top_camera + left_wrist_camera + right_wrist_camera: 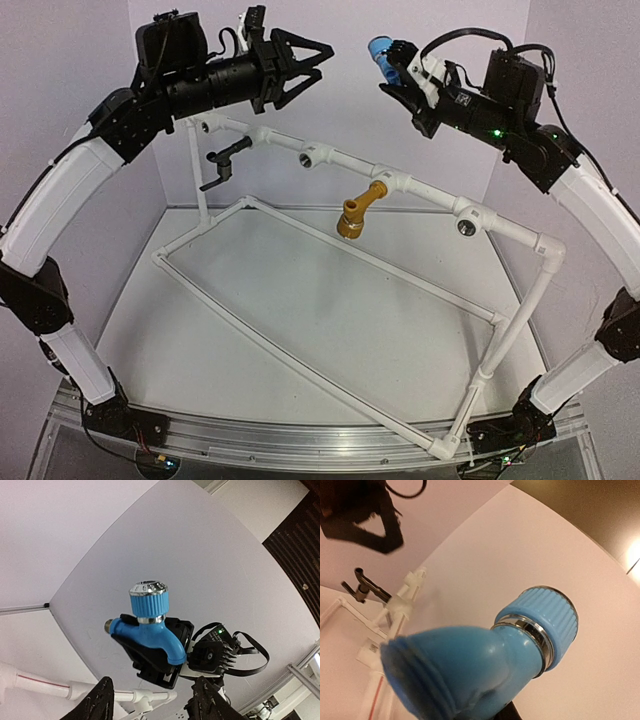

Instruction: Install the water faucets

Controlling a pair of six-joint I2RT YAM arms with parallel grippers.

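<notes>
Blue faucet (380, 50) held high above the white pipe frame (430, 192).
The right arm arches over the frame's right end, right fingers (402, 66) clamped on the blue faucet. The left arm is raised over the frame's left end, left fingers (322, 50) spread, empty. The black faucet (225, 160) and the mustard-yellow faucet (360, 208) sit on the frame's top rail.

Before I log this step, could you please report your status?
Left gripper open, empty. Right gripper shut on blue faucet, aloft. Black faucet, yellow faucet fitted on pipe frame. No obstruction seen.
</notes>
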